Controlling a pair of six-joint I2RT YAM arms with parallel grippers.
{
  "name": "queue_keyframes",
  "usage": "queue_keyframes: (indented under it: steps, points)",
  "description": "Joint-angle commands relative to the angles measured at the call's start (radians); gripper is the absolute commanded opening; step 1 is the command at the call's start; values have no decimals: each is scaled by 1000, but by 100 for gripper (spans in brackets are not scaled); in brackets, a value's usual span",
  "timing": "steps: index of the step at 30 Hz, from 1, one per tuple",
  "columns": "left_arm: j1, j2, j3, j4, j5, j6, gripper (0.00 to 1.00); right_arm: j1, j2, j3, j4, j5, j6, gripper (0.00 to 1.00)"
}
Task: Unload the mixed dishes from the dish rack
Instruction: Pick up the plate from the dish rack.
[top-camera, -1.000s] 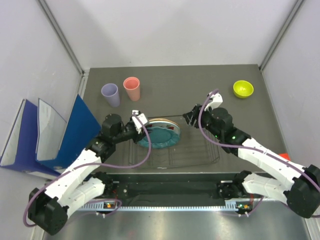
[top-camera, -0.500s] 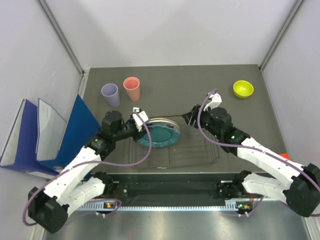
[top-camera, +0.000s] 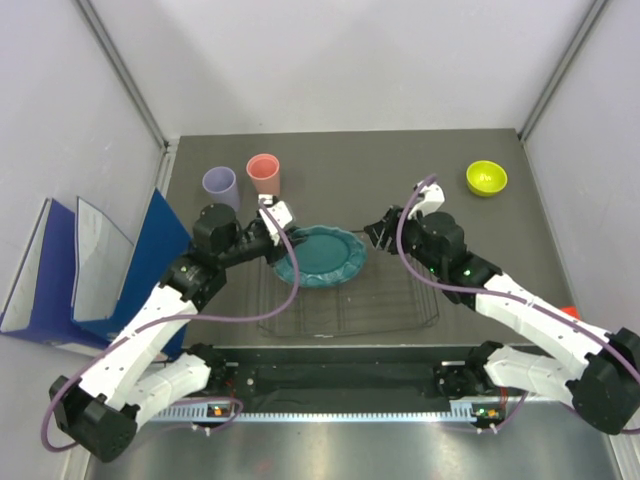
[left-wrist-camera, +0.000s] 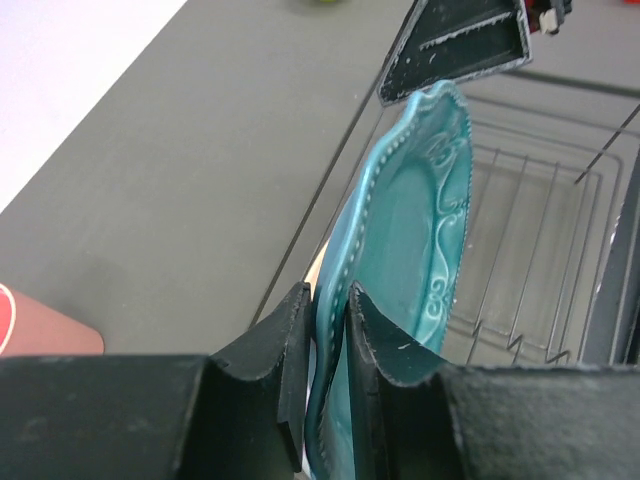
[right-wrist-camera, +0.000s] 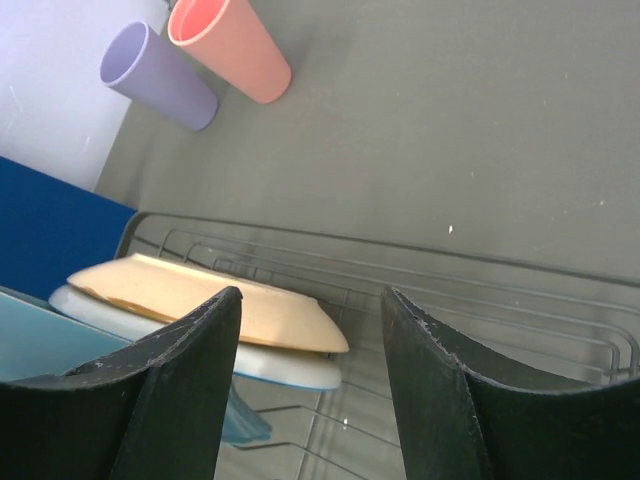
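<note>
Edgewise, teal plate (left-wrist-camera: 420, 225) inside left tool (left-wrist-camera: 328, 305)

Left gripper (left-wrist-camera: 328, 312) clamped tight, right gripper (right-wrist-camera: 310, 300) jaws apart

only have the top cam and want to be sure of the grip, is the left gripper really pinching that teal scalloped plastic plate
Observer: Yes. The left wrist view shows the left gripper clamped on the rim of the teal scalloped plastic plate, one finger on each face.
Operator: any plates hidden under it
Observer: In the right wrist view, a peach plastic plate lies against a white plate in the dark wire dish rack.
Operator: other arm holding anything
Observer: No, the right gripper is open, with nothing between its fingers.
</note>
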Motion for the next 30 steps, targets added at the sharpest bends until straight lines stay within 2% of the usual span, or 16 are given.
queue_keyframes:
  steps: [1,15,30]
  points:
    - [-6,-2,100,129,56,-43,0,18,-38,64,10,10,-7,58]
    - [-17,-2,66,97,118,-43,0,17,-55,55,-1,17,-9,58]
    - [-18,-18,46,154,130,-61,0,17,-51,53,1,19,-7,58]
